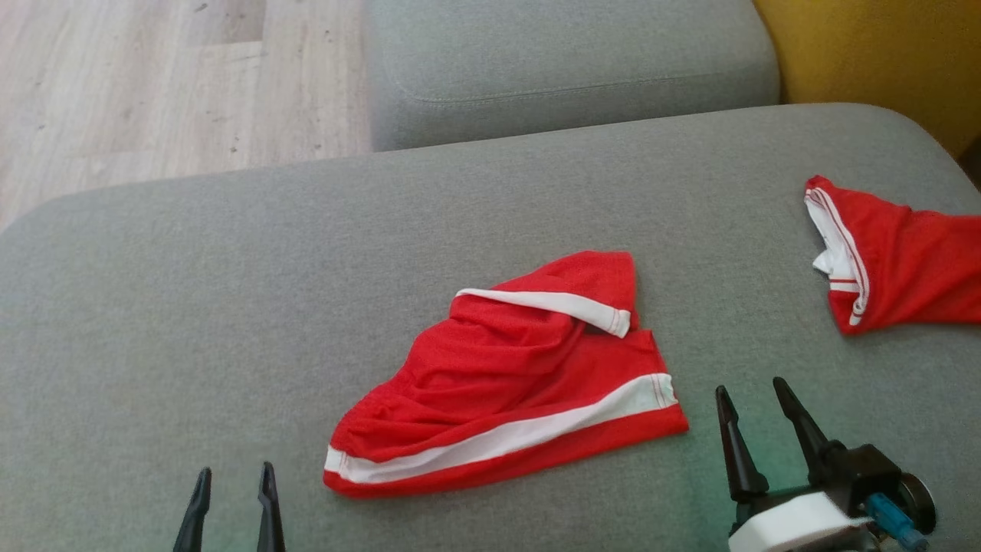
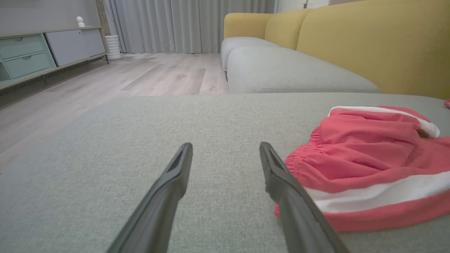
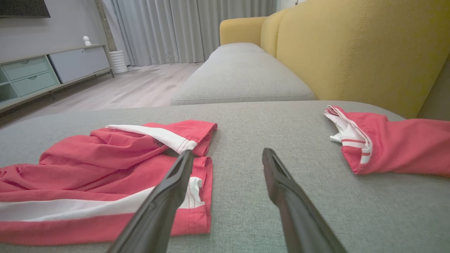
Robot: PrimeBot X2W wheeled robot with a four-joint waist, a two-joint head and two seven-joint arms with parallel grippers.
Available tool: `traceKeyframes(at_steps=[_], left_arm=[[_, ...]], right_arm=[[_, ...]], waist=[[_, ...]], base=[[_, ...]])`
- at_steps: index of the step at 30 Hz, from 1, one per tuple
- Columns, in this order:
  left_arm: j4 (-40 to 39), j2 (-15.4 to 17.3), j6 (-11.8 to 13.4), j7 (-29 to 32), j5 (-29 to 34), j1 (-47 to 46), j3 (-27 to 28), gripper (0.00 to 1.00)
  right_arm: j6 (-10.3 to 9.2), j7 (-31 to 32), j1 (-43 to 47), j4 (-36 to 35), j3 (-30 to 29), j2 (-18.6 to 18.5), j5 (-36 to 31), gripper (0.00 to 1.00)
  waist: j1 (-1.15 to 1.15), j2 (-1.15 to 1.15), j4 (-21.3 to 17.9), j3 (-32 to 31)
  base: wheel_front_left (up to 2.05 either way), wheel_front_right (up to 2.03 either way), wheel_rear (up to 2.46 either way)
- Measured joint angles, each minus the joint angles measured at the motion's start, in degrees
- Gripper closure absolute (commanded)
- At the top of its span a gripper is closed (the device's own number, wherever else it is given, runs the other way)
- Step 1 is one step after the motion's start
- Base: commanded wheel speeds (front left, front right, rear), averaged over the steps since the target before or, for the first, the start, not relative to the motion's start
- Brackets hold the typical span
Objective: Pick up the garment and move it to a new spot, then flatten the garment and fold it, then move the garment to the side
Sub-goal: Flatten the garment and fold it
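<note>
Red shorts with white stripes (image 1: 513, 383) lie crumpled in the middle of the grey sofa cushion (image 1: 230, 307). They also show at the right of the left wrist view as the shorts (image 2: 365, 165) and at the left of the right wrist view as the shorts (image 3: 88, 175). My left gripper (image 1: 234, 474) stands open near the cushion's front, left of the shorts, holding nothing. My right gripper (image 1: 753, 387) is open just right of the shorts' hem, also holding nothing. Its left finger (image 3: 172, 182) overlaps the hem in its wrist view.
A second red garment with white trim (image 1: 897, 261) lies at the cushion's right edge. Behind are another grey seat (image 1: 567, 69), the yellow backrest (image 1: 874, 54) and wooden floor (image 1: 153, 84). A low cabinet (image 2: 38, 52) stands across the room.
</note>
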Motion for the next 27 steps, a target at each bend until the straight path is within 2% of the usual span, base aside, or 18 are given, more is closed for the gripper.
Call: traceKeyframes(at_steps=[9, 21, 25, 27], left_arm=[[1.42, -1.91, -3.31, 0.00, 2.09, 0.63, 3.10, 0.00], [2.35, -2.75, -5.80, 0.00, 3.68, 0.57, 4.47, 0.00], [3.39, -2.36, -7.20, 0.00, 3.86, 0.38, 3.94, 0.00], [5.32, -1.32, -7.88, 0.68, 3.82, 0.25, 2.46, 0.00]], right_arm=[[0.01, 0.00, 0.00, 0.33, 0.44, 0.00, 0.08, 0.00], [0.00, 0.00, -0.32, 1.26, 1.99, -0.12, 1.65, 0.00], [0.00, 0.53, -2.53, 3.30, 4.99, -3.28, 4.16, 0.00], [0.01, 3.97, -4.65, 4.08, 7.36, -6.03, 5.37, 0.00]], waist=[[0.00, 0.00, 1.56, -0.44], [0.00, 0.00, 2.57, -0.67], [0.00, 0.00, 2.82, -0.67], [0.00, 0.00, 2.83, -0.53]], base=[[0.00, 0.00, 0.00], [0.00, 0.00, 0.00], [0.00, 0.00, 0.00], [0.00, 0.00, 0.00]])
